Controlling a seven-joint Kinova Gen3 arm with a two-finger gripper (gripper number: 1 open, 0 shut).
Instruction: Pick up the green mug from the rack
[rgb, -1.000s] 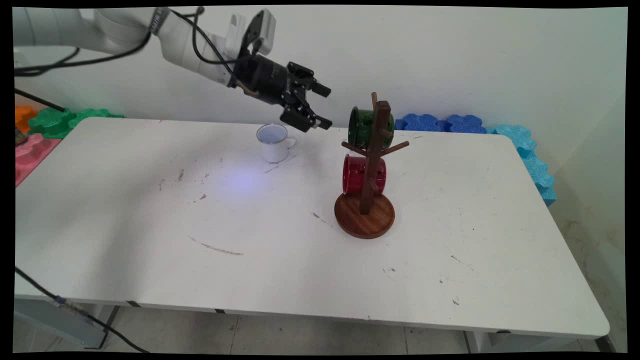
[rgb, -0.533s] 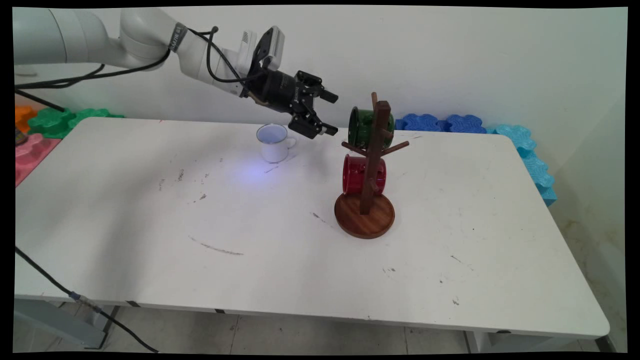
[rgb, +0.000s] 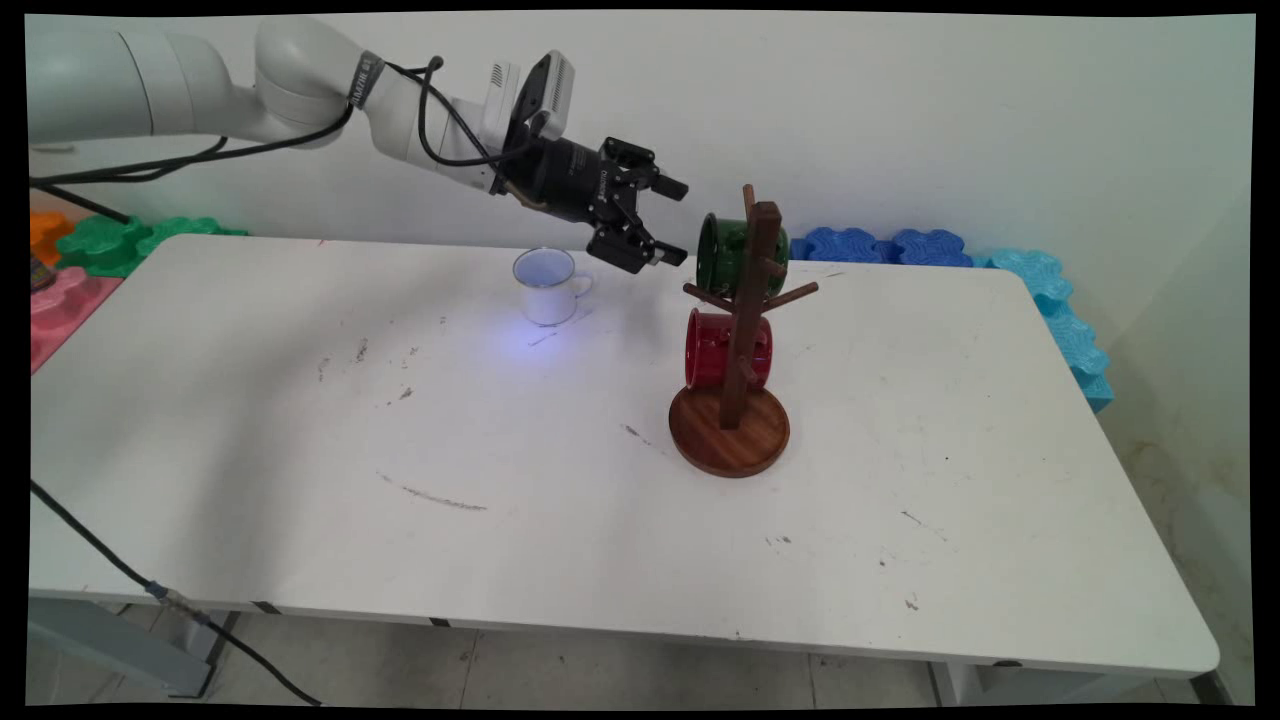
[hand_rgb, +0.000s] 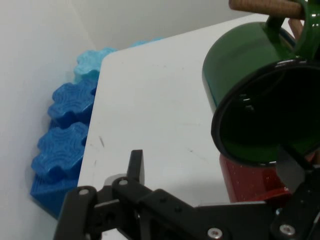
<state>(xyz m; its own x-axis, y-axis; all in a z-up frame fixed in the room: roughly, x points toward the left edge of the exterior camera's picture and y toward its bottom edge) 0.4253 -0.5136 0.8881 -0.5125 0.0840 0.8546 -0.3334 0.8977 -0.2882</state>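
Clearly nearest to the green mug (rgb: 722, 254), hung sideways on an upper peg of the wooden mug tree (rgb: 742, 330), right of centre in the main view, dark mouth turned toward the gripper (rgb: 678, 222). Fingers spread wide, holding nothing, one finger (hand_rgb: 292, 172) already across the rim in the hand view. Hanging just below, a red mug (rgb: 712, 349). Further left, upright on the white table (rgb: 300, 450), a white enamel mug (rgb: 545, 286). Risk, as a judgement: could nudge the rim, swing the green mug off its peg, or tip the tree on its round base and drop both mugs.
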